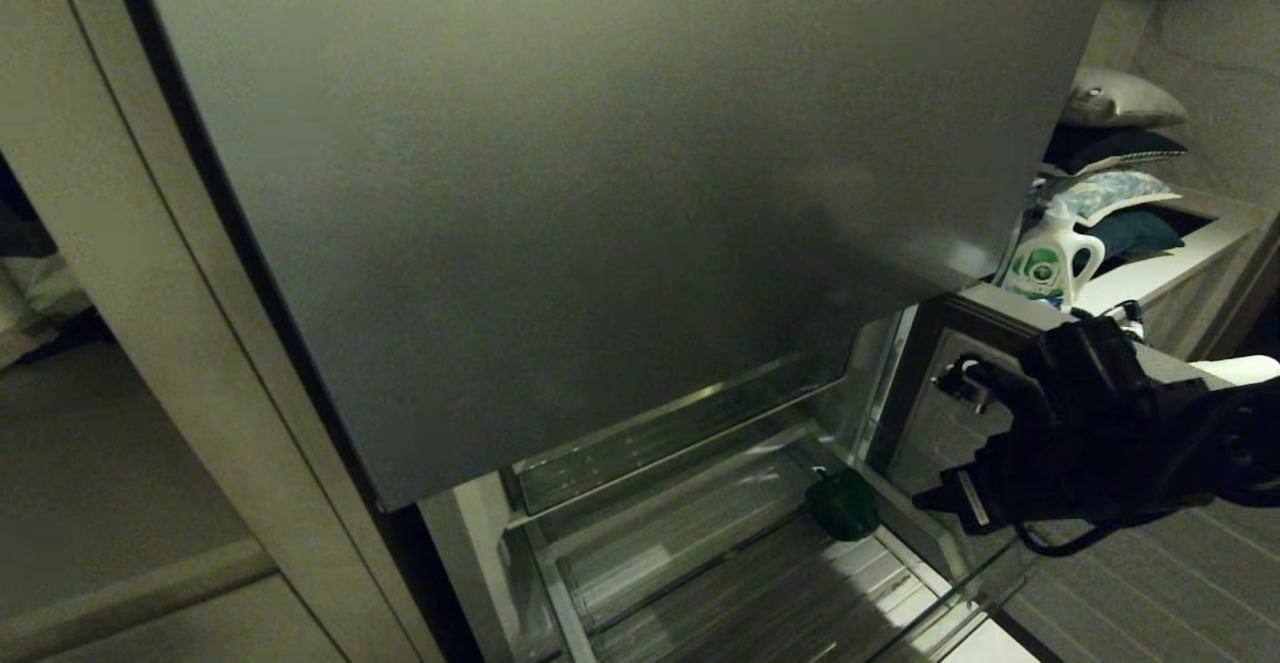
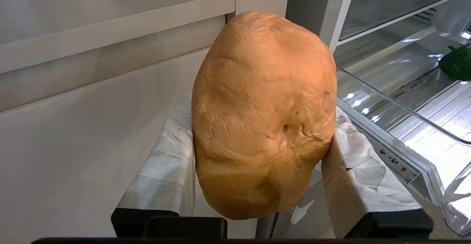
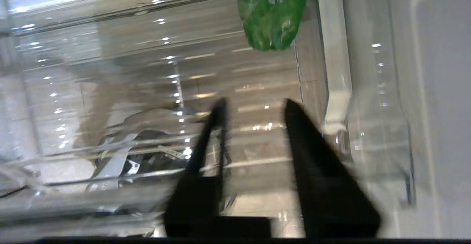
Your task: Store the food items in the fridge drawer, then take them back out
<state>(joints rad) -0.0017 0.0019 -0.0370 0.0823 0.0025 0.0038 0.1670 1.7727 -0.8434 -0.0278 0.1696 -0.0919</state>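
Grey fridge door [image 1: 600, 193] above fridge drawer [image 1: 760, 583], pulled out. Green food item [image 1: 843, 505] lies inside drawer, at its right wall. Right pincer [image 3: 254, 106] above drawer's front, fingers apart, empty. Left pincer [image 2: 257, 155] outside drawer's left, clamped on potato-like food item [image 2: 263, 115].

The right gripper [image 1: 955, 443] hangs over the right front corner of the open drawer [image 1: 930, 598], with nothing between its fingers. The pepper [image 1: 843, 504] lies in the drawer just to the gripper's left and farther in, against the drawer's right wall. The door [image 1: 600, 193] stands above and behind both. The left gripper [image 2: 257, 170], outside the drawer to its left, has the potato [image 2: 263, 111] between its fingers.
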